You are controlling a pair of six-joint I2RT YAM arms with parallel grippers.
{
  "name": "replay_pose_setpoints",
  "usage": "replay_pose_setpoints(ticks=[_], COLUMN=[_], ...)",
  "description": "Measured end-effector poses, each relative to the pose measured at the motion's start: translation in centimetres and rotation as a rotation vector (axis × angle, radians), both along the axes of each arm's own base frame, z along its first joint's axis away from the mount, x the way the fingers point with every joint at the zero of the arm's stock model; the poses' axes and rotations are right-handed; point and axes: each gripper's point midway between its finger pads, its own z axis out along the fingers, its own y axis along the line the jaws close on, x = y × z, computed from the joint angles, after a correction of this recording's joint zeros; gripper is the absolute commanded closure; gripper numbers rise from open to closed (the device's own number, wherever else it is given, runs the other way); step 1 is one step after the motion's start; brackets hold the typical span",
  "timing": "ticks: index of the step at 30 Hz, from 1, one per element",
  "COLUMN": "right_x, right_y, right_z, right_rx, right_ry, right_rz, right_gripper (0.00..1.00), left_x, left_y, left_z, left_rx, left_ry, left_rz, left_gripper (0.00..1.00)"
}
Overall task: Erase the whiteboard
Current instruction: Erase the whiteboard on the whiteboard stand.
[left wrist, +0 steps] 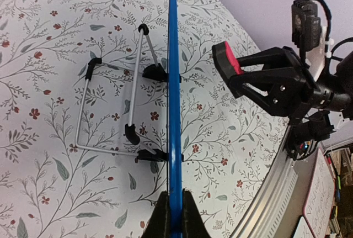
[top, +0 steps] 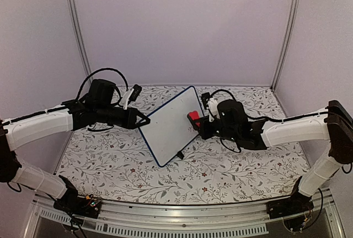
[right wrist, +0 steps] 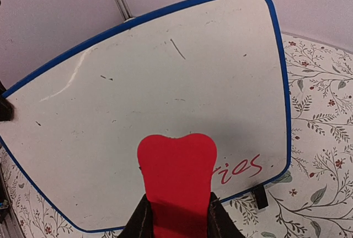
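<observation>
Two sets of jaws meet at a whiteboard point(top: 168, 125), likely light, stiff and slippery, tilted over the tabletop point(top: 220, 172): left jaws clamp its thin blue rim, probably the best hold, right jaws clamp a red eraser point(top: 193, 117) near red writing point(right wrist: 240, 169).

A white tablecloth printed with grey-green leafy sprigs and small red blossoms point(top: 220, 166) covered the whole work surface. Pale lilac panel walls point(top: 182, 28) enclosed it at 9, 12 and 3 o'clock. Two slim silver metal posts stood at the back corners, one at 11 o'clock point(top: 77, 28) and one at 1 o'clock point(top: 288, 28). A slotted aluminium rail point(top: 182, 218) ran along the cloth's edge at 6 o'clock. A small red block eraser with a black backing point(top: 193, 117) sat raised off the cloth just to the 3 o'clock side of centre, its red face rounded at the top with a shallow notch. Beyond the rail, at 5 o'clock in the left wrist view, a white pink-edged panel point(left wrist: 320, 194) showed, too blurred to identify.
</observation>
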Motion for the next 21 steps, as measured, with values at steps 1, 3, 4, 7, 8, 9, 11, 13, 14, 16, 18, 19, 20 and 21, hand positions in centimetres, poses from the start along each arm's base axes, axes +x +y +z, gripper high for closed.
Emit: replay_pose_setpoints(ticks=[1, 3, 4, 7, 8, 9, 11, 13, 14, 16, 18, 19, 20, 21], right_x=[0.0, 0.1, 0.2, 0.2, 0.3, 0.3, 0.5, 0.7, 0.8, 1.0, 1.3, 1.4, 1.4, 1.4], right_y=[0.1, 0.2, 0.2, 0.4, 0.4, 0.4, 0.6, 0.6, 0.6, 0.6, 0.5, 0.4, 0.3, 0.1], right_z=[-0.5, -1.4, -2.0, -3.1, -3.4, -3.6, -4.1, -4.7, -5.1, -5.8, -6.6, -7.0, -7.4, -7.8], right_rx=[-0.008, -0.019, -0.026, -0.042, -0.046, -0.046, -0.045, -0.044, -0.046, -0.047, -0.048, -0.046, -0.043, -0.042], right_ry=[0.008, 0.021, 0.028, 0.043, 0.046, 0.048, 0.053, 0.061, 0.066, 0.077, 0.088, 0.094, 0.101, 0.11], right_rz=[0.0, -0.001, -0.001, -0.002, -0.002, -0.003, -0.004, -0.006, -0.006, -0.009, -0.011, -0.011, -0.011, -0.013], right_gripper=[0.8, 0.8, 0.8, 0.8, 0.8, 0.8, 0.8, 0.8, 0.8, 0.8, 0.8, 0.8, 0.8, 0.8], left_x=[0.0, 0.0, 0.1, 0.1, 0.2, 0.3, 0.4, 0.6, 0.6, 0.7, 0.7, 0.7, 0.7, 0.7], left_y=[0.0, 0.0, 0.1, 0.1, 0.1, 0.1, 0.1, 0.2, 0.2, 0.2, 0.2, 0.3, 0.3, 0.3], left_z=[0.0, 0.0, 0.0, -0.1, -0.2, -0.2, -0.3, -0.4, -0.4, -0.5, -0.6, -0.6, -0.6, -0.6], left_rx=[0.0, 0.0, 0.0, 0.001, 0.002, 0.002, 0.005, 0.006, 0.006, 0.005, 0.004, 0.003, 0.003, 0.003], left_ry=[0.0, 0.0, 0.0, 0.004, 0.006, 0.007, 0.012, 0.015, 0.016, 0.021, 0.024, 0.027, 0.028, 0.028], left_rz=[0.0, 0.001, 0.002, 0.006, 0.008, 0.009, 0.013, 0.017, 0.018, 0.02, 0.021, 0.022, 0.022, 0.022], left_gripper=[1.0, 1.0, 1.0, 1.0, 1.0, 1.0, 1.0, 1.0, 1.0, 1.0, 1.0, 1.0, 1.0, 1.0])
